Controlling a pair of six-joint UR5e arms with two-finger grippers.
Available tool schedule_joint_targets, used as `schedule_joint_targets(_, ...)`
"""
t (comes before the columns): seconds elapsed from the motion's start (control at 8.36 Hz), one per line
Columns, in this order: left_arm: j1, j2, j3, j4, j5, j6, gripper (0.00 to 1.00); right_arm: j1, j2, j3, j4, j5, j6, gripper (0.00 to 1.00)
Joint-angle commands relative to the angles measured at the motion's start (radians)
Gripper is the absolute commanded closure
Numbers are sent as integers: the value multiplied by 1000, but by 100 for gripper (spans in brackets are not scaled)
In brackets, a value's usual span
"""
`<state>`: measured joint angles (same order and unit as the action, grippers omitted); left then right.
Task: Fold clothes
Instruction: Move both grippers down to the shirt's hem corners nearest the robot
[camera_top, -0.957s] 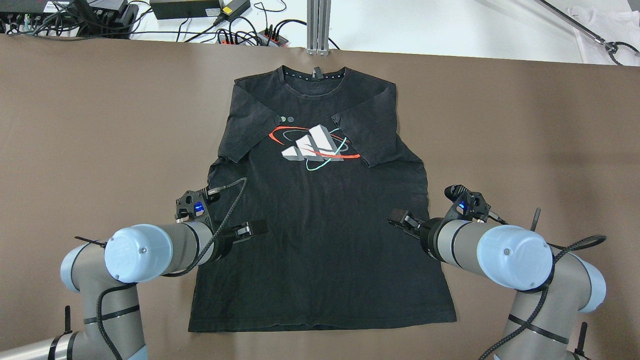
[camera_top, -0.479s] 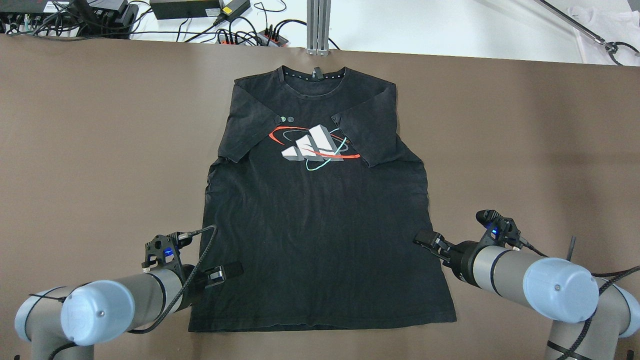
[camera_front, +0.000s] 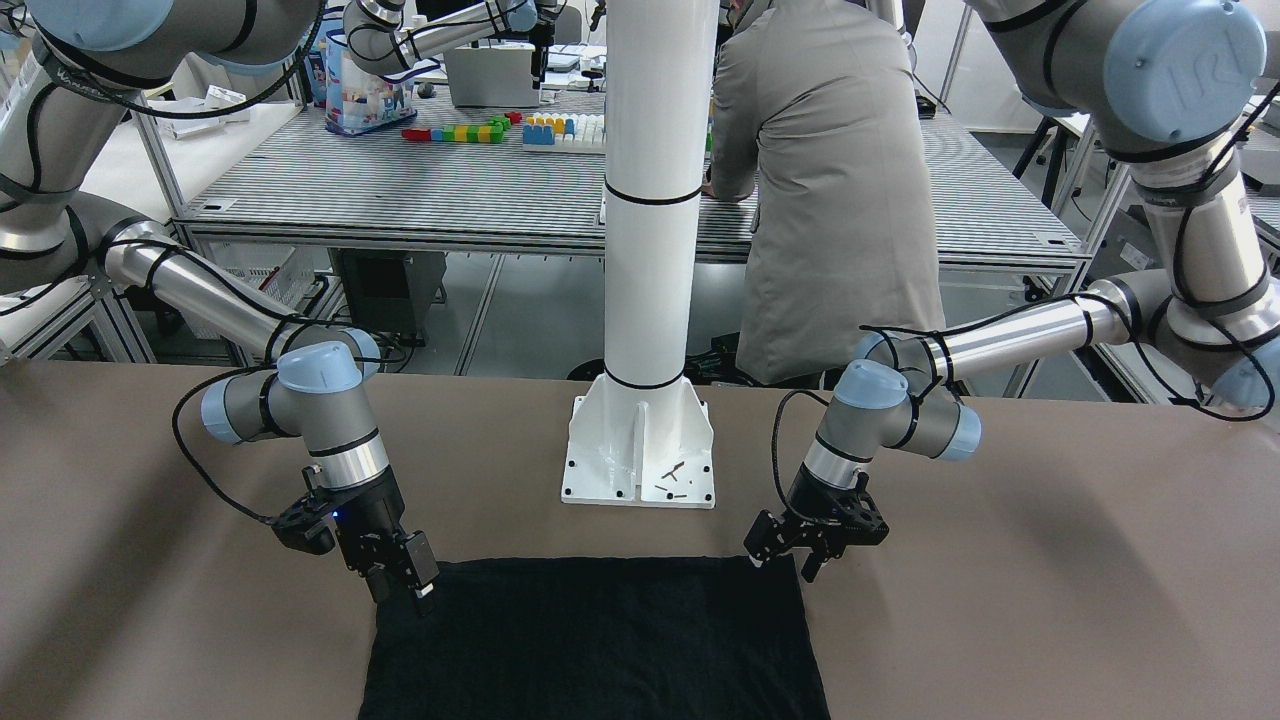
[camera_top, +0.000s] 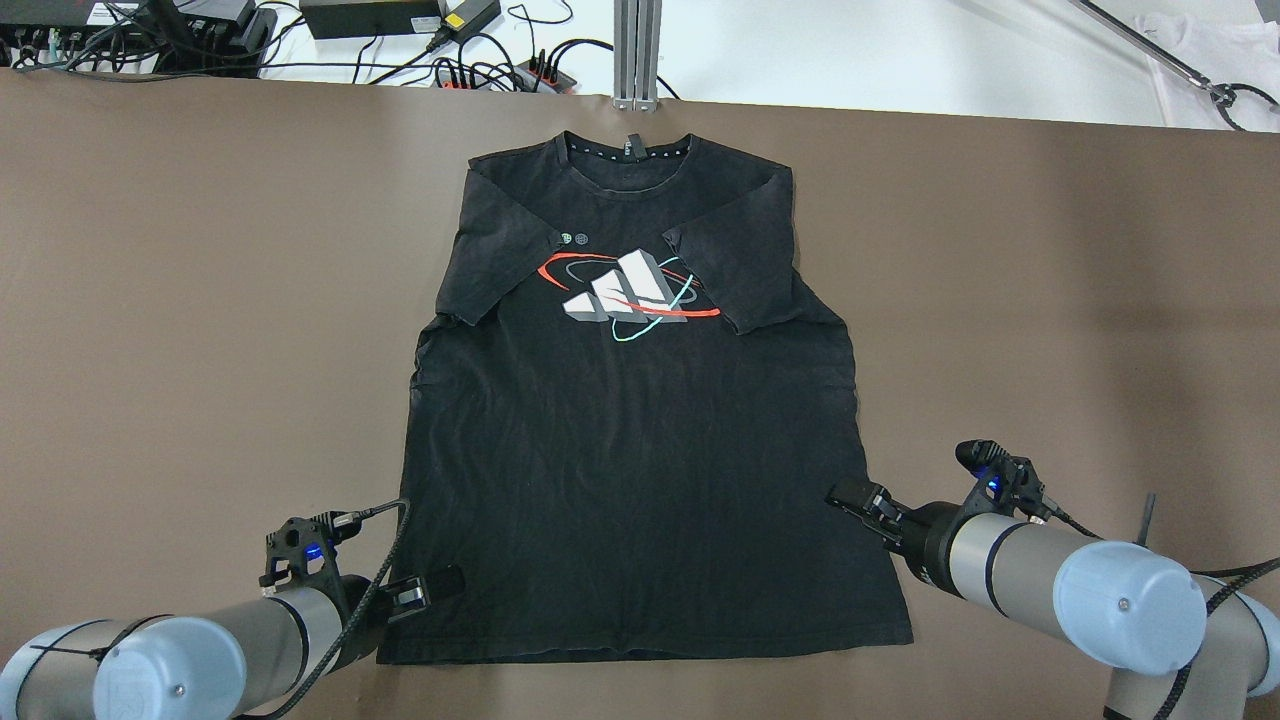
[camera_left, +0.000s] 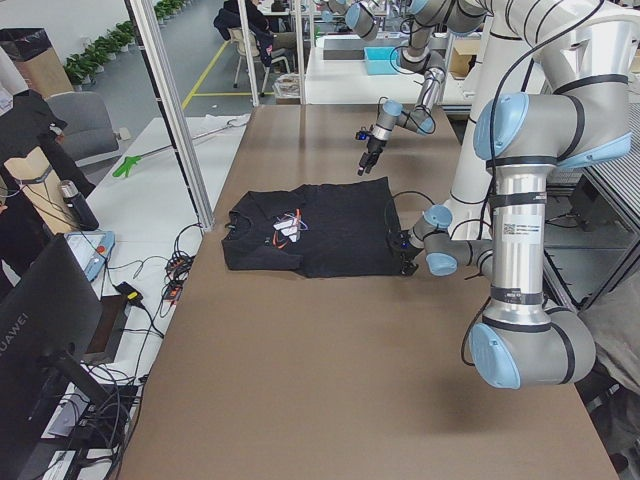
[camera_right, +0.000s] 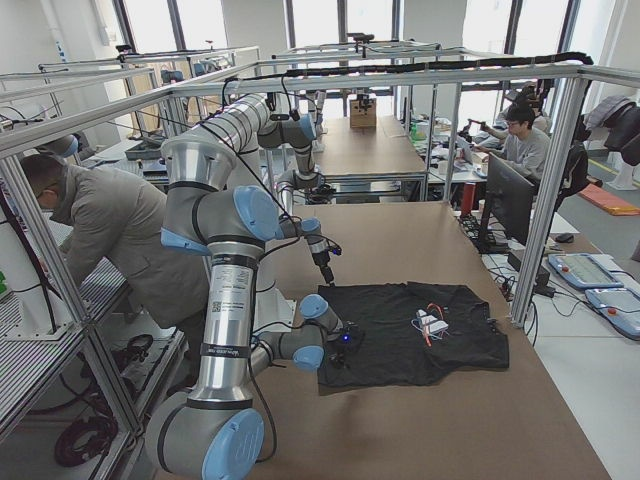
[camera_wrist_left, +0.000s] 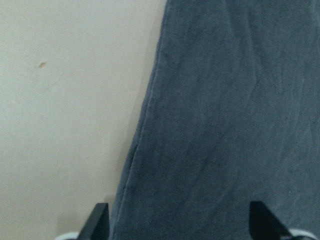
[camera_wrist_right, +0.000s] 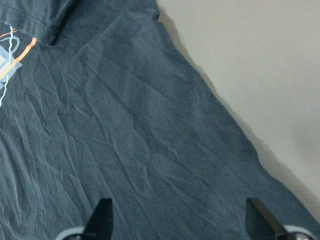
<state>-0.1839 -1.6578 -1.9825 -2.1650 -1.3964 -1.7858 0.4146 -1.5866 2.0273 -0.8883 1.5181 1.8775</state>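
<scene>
A black T-shirt (camera_top: 640, 450) with a printed chest logo lies flat on the brown table, collar at the far edge, both sleeves folded inward. It also shows in the front view (camera_front: 600, 640). My left gripper (camera_top: 435, 585) is open and empty, low over the shirt's left edge near the hem corner; the left wrist view shows that edge (camera_wrist_left: 225, 125) between its fingertips. My right gripper (camera_top: 850, 495) is open and empty over the shirt's right edge, above the hem; the right wrist view shows wrinkled fabric (camera_wrist_right: 125, 150) beneath it.
The white pillar's base (camera_front: 640, 450) stands just behind the hem. A person in a grey coat (camera_front: 830, 200) stands behind it. An aluminium post (camera_top: 635, 50), cables and power bricks (camera_top: 400, 20) line the far edge. Brown tabletop (camera_top: 150, 300) lies either side.
Both grippers have drawn back toward the hem along the shirt's sides. The left one went further, down to the lower left corner. The shirt has not moved.
</scene>
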Motion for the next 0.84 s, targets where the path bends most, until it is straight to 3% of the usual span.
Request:
schedule_joint_targets(0.0,41,35,-38,1,2,-3,0,-2,-1,1,0,-7,2,6)
schedule_joint_targets(0.12,49,35,-35,4,5,-3,0,-2,-1,1,0,-7,2,6)
schedule_joint_targets(0.24,52,33,-36,45,8,-3,12,-3,-1,1,0,-7,2,6)
schedule_joint_targets(0.36,53,27,-38,95,8,3,33,-3,-1,1,0,-7,2,6)
schedule_joint_targets(0.72,63,27,-45,110,8,8,35,-3,-3,-1,0,-7,2,6)
